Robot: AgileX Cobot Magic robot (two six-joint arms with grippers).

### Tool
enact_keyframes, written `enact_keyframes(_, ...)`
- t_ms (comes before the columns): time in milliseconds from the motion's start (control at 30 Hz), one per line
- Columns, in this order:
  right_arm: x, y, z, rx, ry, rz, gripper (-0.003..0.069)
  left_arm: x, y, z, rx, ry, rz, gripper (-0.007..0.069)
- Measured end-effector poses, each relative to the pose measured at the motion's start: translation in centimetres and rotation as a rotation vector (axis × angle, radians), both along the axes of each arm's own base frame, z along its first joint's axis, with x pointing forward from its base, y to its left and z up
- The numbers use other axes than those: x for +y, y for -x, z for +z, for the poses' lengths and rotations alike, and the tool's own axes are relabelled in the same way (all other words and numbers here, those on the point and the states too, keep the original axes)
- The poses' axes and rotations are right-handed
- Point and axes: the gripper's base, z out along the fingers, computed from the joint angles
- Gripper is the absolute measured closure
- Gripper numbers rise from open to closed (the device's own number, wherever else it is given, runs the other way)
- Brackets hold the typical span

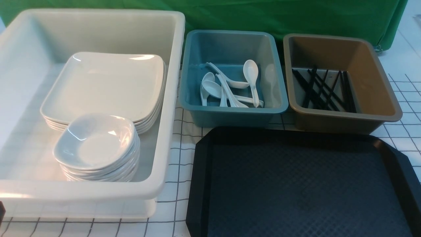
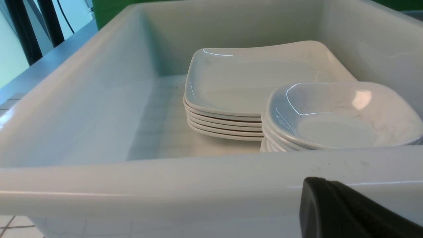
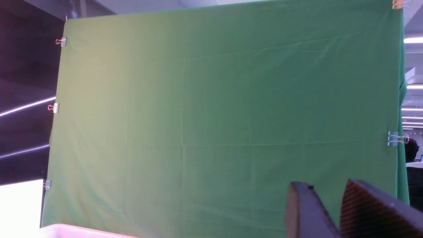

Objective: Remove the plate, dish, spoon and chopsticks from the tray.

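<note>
The black tray [image 1: 204, 184] lies at the front right with nothing on it. White square plates [image 1: 105, 85] are stacked in the white tub [image 1: 171, 98], and a stack of small dishes [image 1: 95, 141] stands in front of them. Several white spoons [image 1: 251, 77] lie in the blue tub [image 1: 279, 95]. Black chopsticks [image 1: 320, 90] lie in the brown tub [image 1: 378, 85]. My left gripper [image 2: 317, 185] is shut and empty, just outside the white tub's near wall [image 2: 165, 185], facing the plates [image 2: 244, 82] and dishes [image 2: 337, 115]. My right gripper [image 3: 325, 185] is open and empty, pointed at the green cloth [image 3: 214, 115].
The three tubs stand in a row behind and left of the tray on a white checked tablecloth [image 1: 177, 204]. A green backdrop [image 1: 263, 16] hangs behind them. Neither arm shows over the table in the front view.
</note>
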Motion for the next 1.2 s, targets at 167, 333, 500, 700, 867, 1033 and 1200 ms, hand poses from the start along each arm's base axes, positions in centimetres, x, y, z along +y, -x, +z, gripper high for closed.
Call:
enact_keyframes(167,0.0,0.0,0.0,0.0,0.0,0.0,0.0453,0.0,0.0,0.0,0.0,0.0,0.0,0.062)
enact_keyframes(333,0.2,0.0,-0.1,0.022,-0.038,0.039,0.0447,0.0,0.0,0.0,0.0,0.0,0.0,0.062)
enact_keyframes(500,0.6,-0.5,-0.9,0.047,-0.02,0.063,0.044,0.0,0.0,0.0,0.0,0.0,0.0,0.062)
enact_keyframes(700,1.2,-1.6,-2.6,0.1,0.018,0.062,0.0428,0.0,0.0,0.0,0.0,-0.001,0.0,0.062)
enact_keyframes(867,1.9,-3.8,-6.7,0.211,0.115,-0.092,0.0421,0.0,0.0,0.0,0.0,-0.001,0.0,0.062)
enact_keyframes(1033,1.7,-6.4,-13.4,0.423,0.16,-0.288,0.042,0.0,0.0,0.0,0.0,-0.001,0.0,0.062)
enact_keyframes(1200,1.2,-7.2,-18.5,0.614,0.172,-0.394,0.0419,0.0,0.0,0.0,0.001,-0.001,0.0,0.062)
